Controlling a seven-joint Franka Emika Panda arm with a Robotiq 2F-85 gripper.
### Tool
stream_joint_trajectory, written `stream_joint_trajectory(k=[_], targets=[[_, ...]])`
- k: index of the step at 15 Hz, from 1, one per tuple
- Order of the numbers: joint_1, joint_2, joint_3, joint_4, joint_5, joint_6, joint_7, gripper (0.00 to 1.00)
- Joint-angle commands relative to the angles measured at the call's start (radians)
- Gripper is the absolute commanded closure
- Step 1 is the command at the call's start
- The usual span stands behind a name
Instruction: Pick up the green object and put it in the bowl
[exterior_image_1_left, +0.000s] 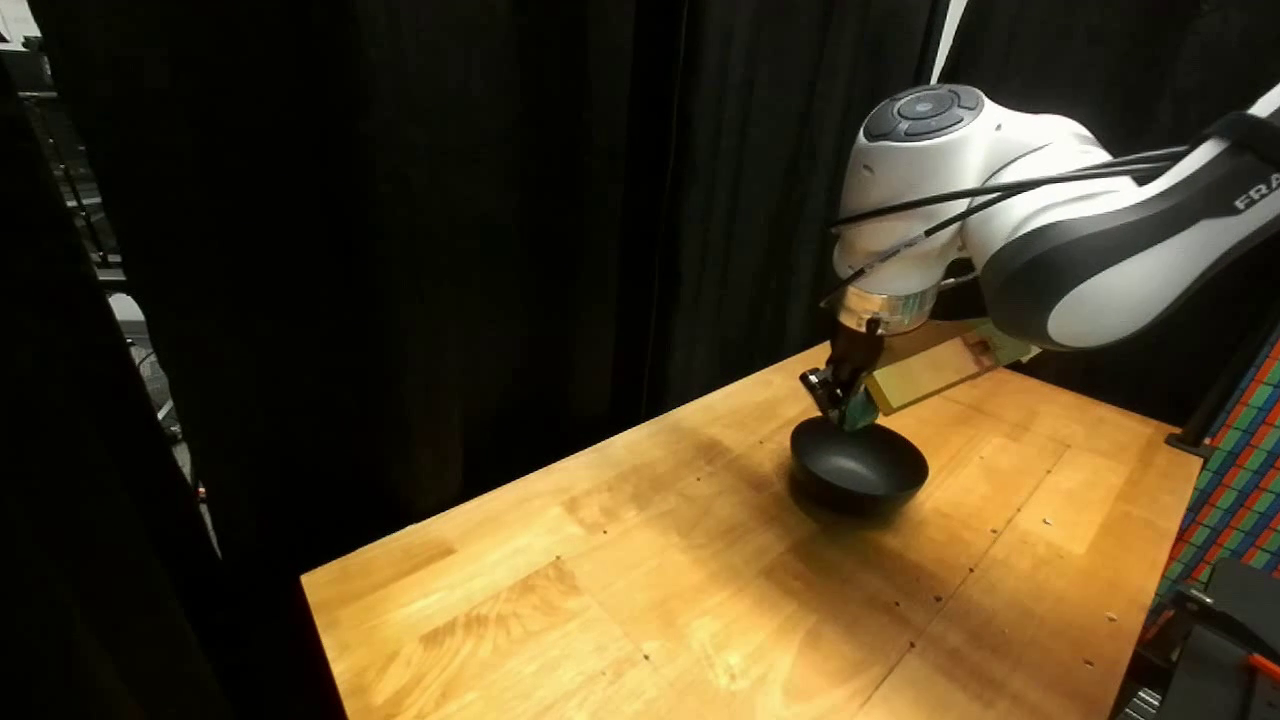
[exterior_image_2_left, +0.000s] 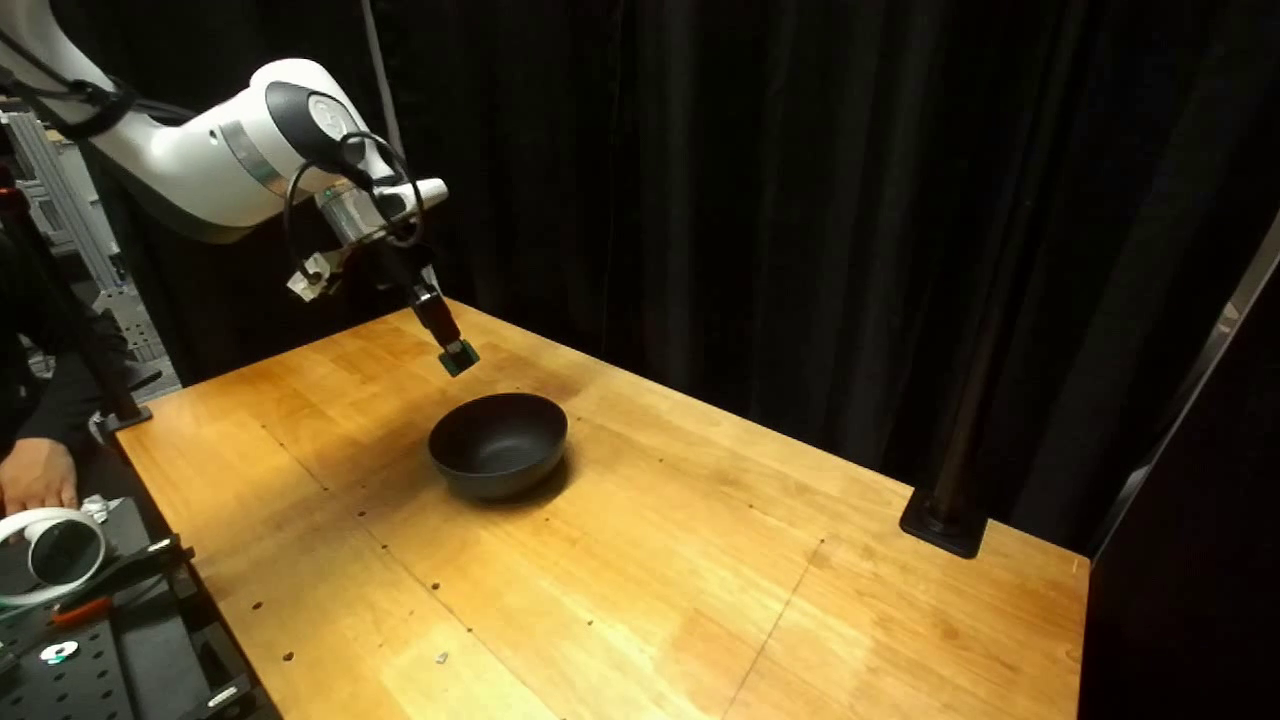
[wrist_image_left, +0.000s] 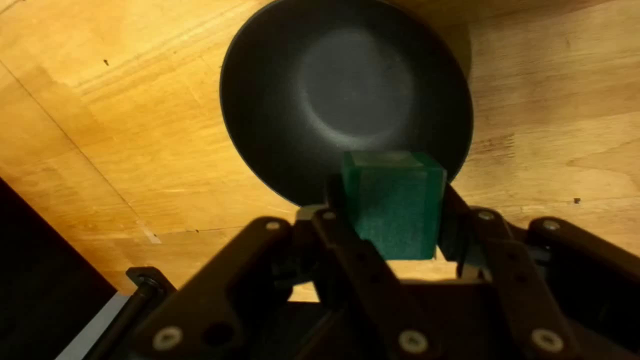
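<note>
I've got the jaws clamped on the green block (wrist_image_left: 395, 210) above the bench (exterior_image_2_left: 650, 540); in my wrist view it's right of centre, hiding part of the rim of the black bowl (wrist_image_left: 345, 95), upper centre.

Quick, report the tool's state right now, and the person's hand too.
Tool: closed, holding the green block.
Person's hand: in an exterior view, whether it holds anything cannot be told.

Open air separates the green block (exterior_image_2_left: 460, 358) from the upward-facing mouth of the black bowl (exterior_image_2_left: 500, 445). Along one long edge of the bench (exterior_image_2_left: 700, 560), a black post (exterior_image_2_left: 960, 455) and black curtain (exterior_image_2_left: 720, 220) bar passage.
</note>
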Motion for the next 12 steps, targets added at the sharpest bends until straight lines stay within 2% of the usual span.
stream_joint_trajectory(k=[1,3,4,6,7,8,9,10,12], targets=[[-0.022,-0.009,0.016,0.015,0.013,-0.007,-0.010,0.28],[-0.020,-0.074,0.031,-0.014,0.027,-0.022,-0.035,0.12],[-0.025,-0.121,0.050,-0.034,0.074,-0.035,-0.096,0.02],[-0.038,-0.202,0.099,-0.079,0.253,-0.035,-0.265,0.00],[-0.084,-0.224,0.164,-0.093,0.338,-0.048,-0.333,0.00],[-0.097,-0.254,0.182,-0.104,0.427,-0.054,-0.413,0.00],[-0.049,-0.271,0.151,-0.098,0.515,-0.096,-0.488,0.00],[-0.057,-0.196,0.151,-0.062,0.404,-0.061,-0.366,0.00],[-0.059,-0.240,0.163,-0.079,0.483,-0.088,-0.444,0.00]])
